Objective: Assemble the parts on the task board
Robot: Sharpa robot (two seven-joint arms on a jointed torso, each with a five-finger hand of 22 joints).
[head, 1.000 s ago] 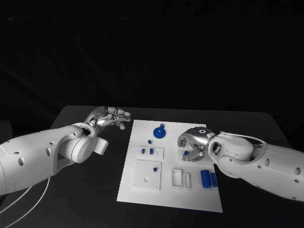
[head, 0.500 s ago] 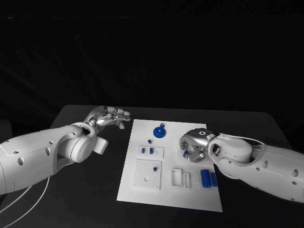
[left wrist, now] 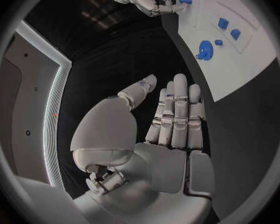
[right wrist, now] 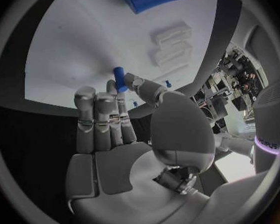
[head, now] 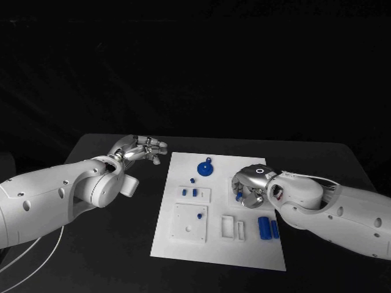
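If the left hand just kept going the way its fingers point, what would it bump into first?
Probably the task board: the left hand hangs open over the black table, fingers aimed at its near edge, towards the blue wheel-shaped part. Depth is unclear.

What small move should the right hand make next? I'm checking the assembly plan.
Probably close the right hand's fingertips on the small blue peg standing on the task board, then lift it. The left hand rests open beside the board.

The right robot hand [head: 250,186] hangs over the task board's [head: 215,250] right middle, blocking that spot. The bare surface [head: 125,244] at lower left lies open. The left robot hand [head: 141,149] stands beside the board's upper left edge.
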